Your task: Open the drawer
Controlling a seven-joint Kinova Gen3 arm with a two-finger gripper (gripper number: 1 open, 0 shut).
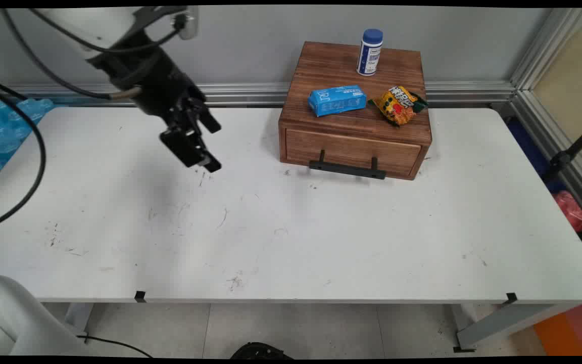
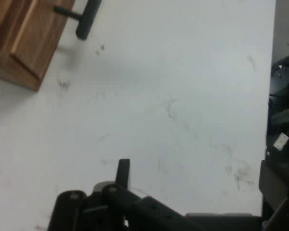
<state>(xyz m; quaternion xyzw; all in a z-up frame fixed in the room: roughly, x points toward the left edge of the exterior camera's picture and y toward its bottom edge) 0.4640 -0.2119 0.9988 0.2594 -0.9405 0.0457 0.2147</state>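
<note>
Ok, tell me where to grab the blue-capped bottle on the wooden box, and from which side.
Grip the blue-capped bottle across its white body, below the cap, probably coming in level from the left: it stands upright at the back of the wooden drawer box, wall close behind, packets in front.

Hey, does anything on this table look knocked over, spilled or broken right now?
Nothing stands out. The bottle stands upright on the wooden drawer box, beside the blue pack and snack bag; the drawer looks shut.

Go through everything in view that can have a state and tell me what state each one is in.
drawer: shut
blue-capped bottle: upright, capped, on the wooden box
blue packet: lying flat on the box
snack bag: lying on the box, unopened as far as shows
gripper: holding nothing, above bare table
</note>
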